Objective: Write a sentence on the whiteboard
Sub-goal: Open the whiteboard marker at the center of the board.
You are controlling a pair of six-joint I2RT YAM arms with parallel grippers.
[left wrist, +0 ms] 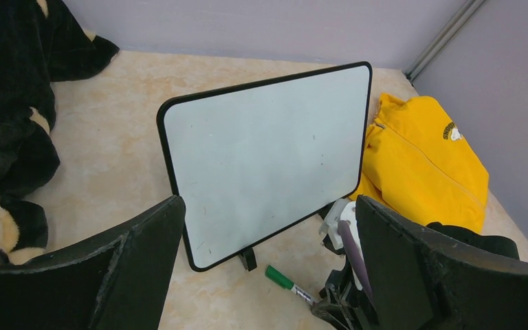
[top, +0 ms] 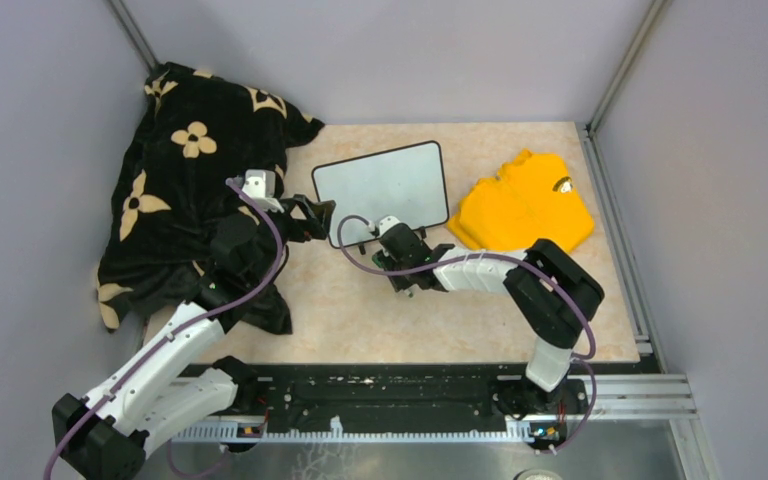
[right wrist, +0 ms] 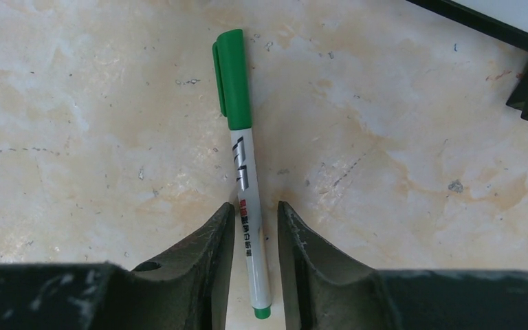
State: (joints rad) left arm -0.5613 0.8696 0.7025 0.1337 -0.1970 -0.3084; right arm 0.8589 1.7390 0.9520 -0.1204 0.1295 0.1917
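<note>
Marker [right wrist: 246, 180] by whiteboard [left wrist: 268, 158], yellow shirt [left wrist: 426, 161], black blanket [top: 175, 215]

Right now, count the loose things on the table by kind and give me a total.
Whiteboard: 1
Marker: 1
Blanket: 1
Hoodie: 1
Total: 4

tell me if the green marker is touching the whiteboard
Apart. The right wrist view shows the green marker lying on the table, with a wide stretch of bare surface between its cap and the whiteboard at upper right.
</note>
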